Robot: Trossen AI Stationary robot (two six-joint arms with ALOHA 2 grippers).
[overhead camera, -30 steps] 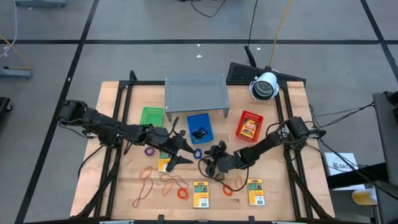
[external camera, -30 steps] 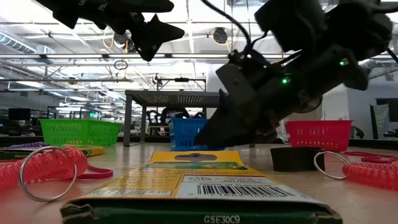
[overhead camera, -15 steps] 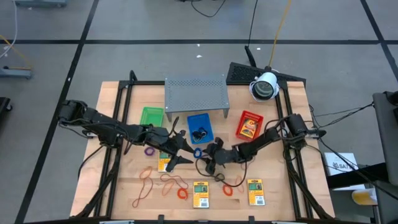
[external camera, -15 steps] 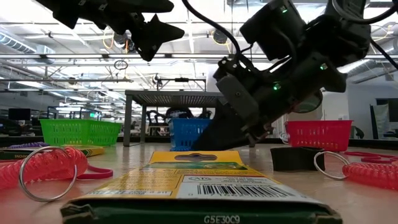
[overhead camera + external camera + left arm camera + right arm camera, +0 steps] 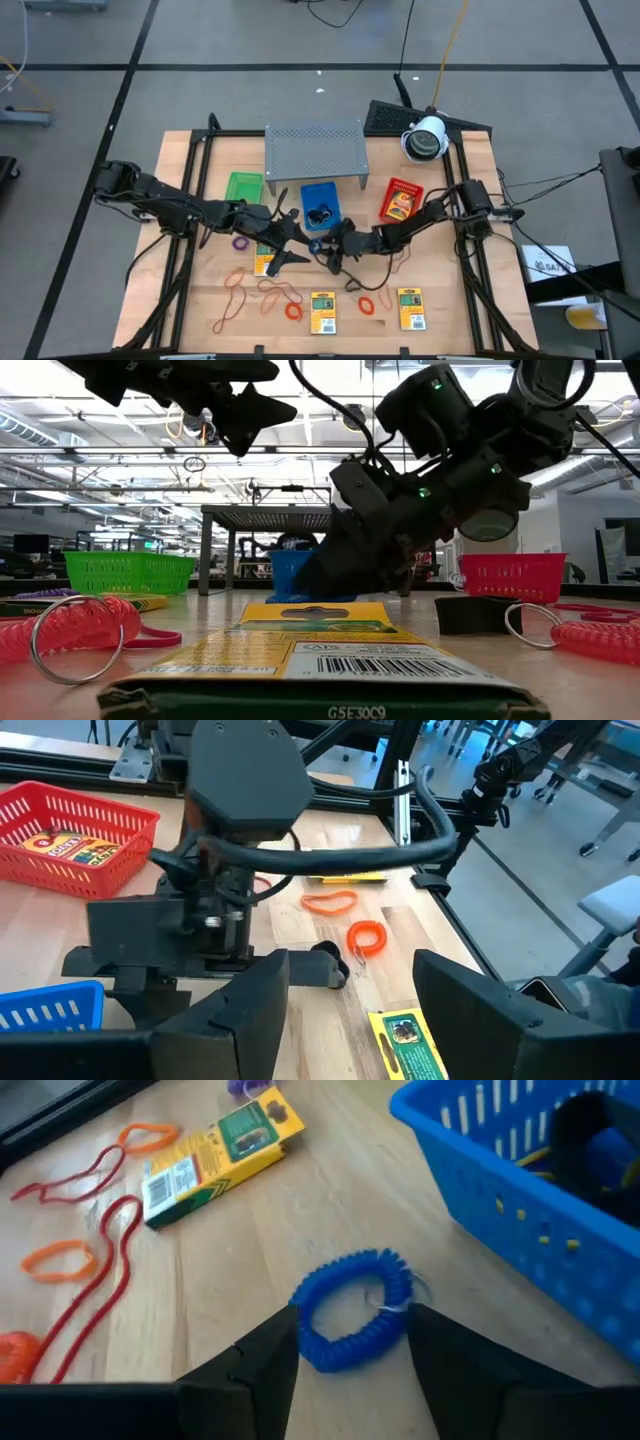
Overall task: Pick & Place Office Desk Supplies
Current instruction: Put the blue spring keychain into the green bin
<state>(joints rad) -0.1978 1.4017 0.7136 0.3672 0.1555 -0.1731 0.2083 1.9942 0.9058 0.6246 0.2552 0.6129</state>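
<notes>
Hovering over blue coiled plastic ring (image 5: 352, 1308), right gripper (image 5: 345, 1370) jaws spread, blue plastic tray (image 5: 520, 1190) just beside, yellow rectangular packet (image 5: 218, 1152) near, print unreadable, left gripper (image 5: 292, 240) jaws spread.

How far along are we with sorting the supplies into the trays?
Done: the red tray holds a yellow packet and the blue tray holds dark items.

In hand: nothing is gripped. The right gripper is open over the blue coil ring beside the blue tray. The left gripper hovers open.

Left: three yellow packets, the orange rubber bands, orange coil rings and the purple ring. The green tray looks empty.
</notes>
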